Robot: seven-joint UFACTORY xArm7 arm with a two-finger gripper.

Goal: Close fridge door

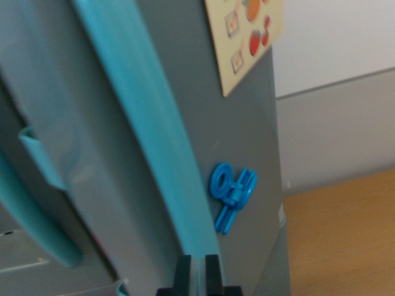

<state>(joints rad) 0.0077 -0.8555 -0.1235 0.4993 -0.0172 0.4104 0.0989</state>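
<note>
- Grey toy fridge (pixel 247 142) filling most of the wrist view, tilted in frame, super close to the camera.
- Fridge door (pixel 80 160) on the wrist view's left, grey panel with a teal handle (pixel 37 216) curving down near the left edge. Can't really tell from this angle how far ajar it is.
- Teal strip (pixel 154 135) running diagonally from top to bottom between the door panel and the fridge's grey side wall.
- Blue plastic magnet thingy (pixel 231 194) stuck on that side wall, looks like a ring plus a few crossed bars, a bit blurry.
- Cream sticker sheet (pixel 244 37) higher up on the same wall, with little red and orange fruit pictures, cut off by the top edge.
- Gripper (pixel 197 271) poking in at bottom centre, black fingers (pixel 182 271) nearly together with just a thin slit between them, holding nothing, tips right up against the lower end of the teal strip; touching or not, hard to say.
- Wooden tabletop (pixel 345 240) off to the wrist view's right, pale wall (pixel 339 43) behind it.
</note>
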